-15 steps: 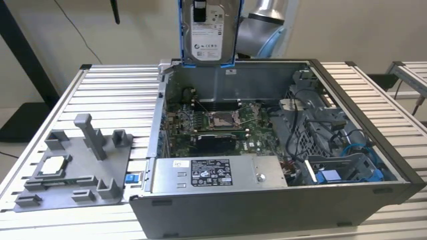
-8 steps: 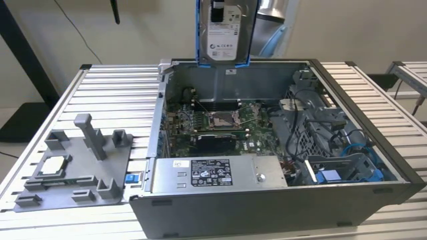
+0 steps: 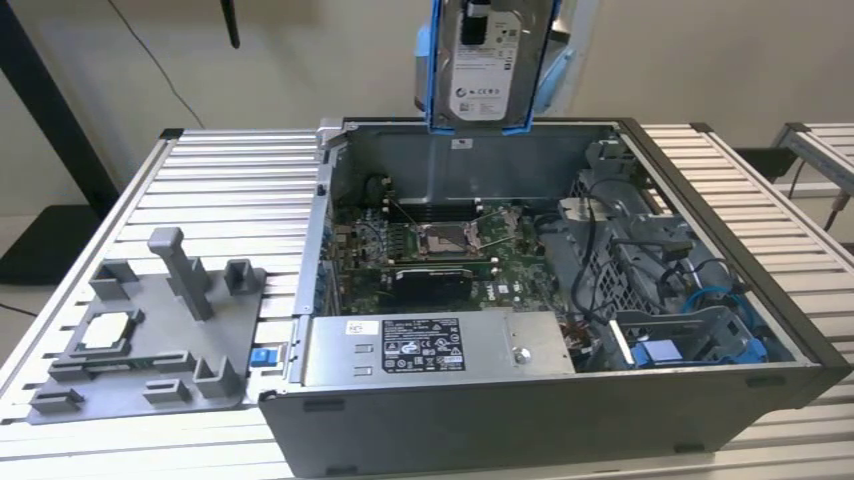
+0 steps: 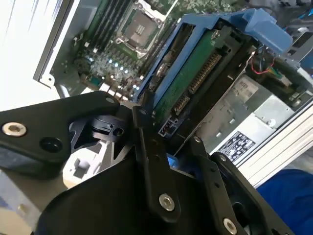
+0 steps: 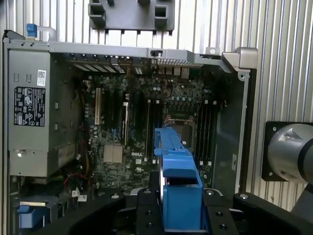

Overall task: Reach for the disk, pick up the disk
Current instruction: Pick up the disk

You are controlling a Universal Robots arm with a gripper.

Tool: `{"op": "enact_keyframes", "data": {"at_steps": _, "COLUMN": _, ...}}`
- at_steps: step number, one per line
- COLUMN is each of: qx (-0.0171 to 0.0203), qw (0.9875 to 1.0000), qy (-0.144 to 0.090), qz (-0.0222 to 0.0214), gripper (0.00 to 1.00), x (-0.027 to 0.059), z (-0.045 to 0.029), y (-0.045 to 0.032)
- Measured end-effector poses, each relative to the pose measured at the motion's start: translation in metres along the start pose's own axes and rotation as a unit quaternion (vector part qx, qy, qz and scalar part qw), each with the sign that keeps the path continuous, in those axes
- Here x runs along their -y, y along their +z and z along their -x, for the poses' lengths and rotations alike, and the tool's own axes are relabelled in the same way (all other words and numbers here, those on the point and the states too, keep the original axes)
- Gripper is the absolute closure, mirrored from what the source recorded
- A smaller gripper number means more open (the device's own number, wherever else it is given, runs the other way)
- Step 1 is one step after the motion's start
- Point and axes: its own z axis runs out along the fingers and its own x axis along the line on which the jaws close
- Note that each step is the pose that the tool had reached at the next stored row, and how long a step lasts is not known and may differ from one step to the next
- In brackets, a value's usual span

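Note:
The disk [image 3: 483,65] hangs upright in the air above the back wall of the open computer case [image 3: 721,215], its white label facing the exterior camera and its blue frame running down both edges. In the second wrist view my gripper [image 4: 172,143] is shut on the disk [image 4: 195,73], whose green circuit-board side and blue frame show between the black fingers [image 4: 146,147]. The first wrist view looks down the disk's blue frame [image 5: 178,178], clamped in the gripper [image 5: 181,215], with the motherboard [image 5: 142,127] far below.
The case lies on its side on a slatted aluminium table [image 3: 227,190], with a power supply [image 3: 427,345] at the front and a blue-trimmed drive bay [image 3: 694,345] at the exterior view's right. A grey fixture plate [image 3: 147,350] at the left carries a small silver chip [image 3: 107,330].

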Motion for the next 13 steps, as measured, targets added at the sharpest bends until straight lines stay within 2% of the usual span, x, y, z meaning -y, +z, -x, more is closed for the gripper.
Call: {"op": "enact_keyframes", "data": {"at_steps": 13, "qx": -0.0001, "qw": 1.0000, "qy": 0.000, "qz": 0.0000, "gripper": 1.00, "x": 0.0519, "z": -0.0015, "y": 0.0005}}
